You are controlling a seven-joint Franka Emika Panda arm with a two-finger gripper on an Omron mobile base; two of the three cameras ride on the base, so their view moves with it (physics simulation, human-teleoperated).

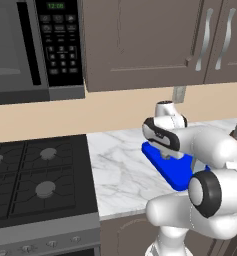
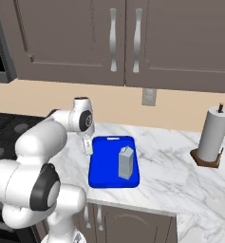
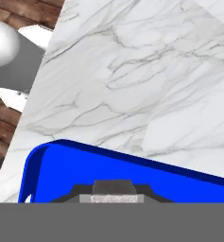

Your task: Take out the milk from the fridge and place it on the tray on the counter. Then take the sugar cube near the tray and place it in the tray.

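While pincer [image 3: 112, 194] clamps 1 sugar cube [image 3: 112, 188] over 1 tray [image 2: 104, 163]; 1 milk [image 2: 126, 163] inside.

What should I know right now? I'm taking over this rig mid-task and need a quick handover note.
The pincer is shut on the tiny whitish-grey sugar cube and hangs at the near-left edge of the flat bright blue tray.
The small pale blue-grey milk carton stands upright in the tray, which lies on the white marble counter.
Done: milk placed, cube picked up.
Left: move over bare tray floor, probably clear of the carton, lower and release the cube.
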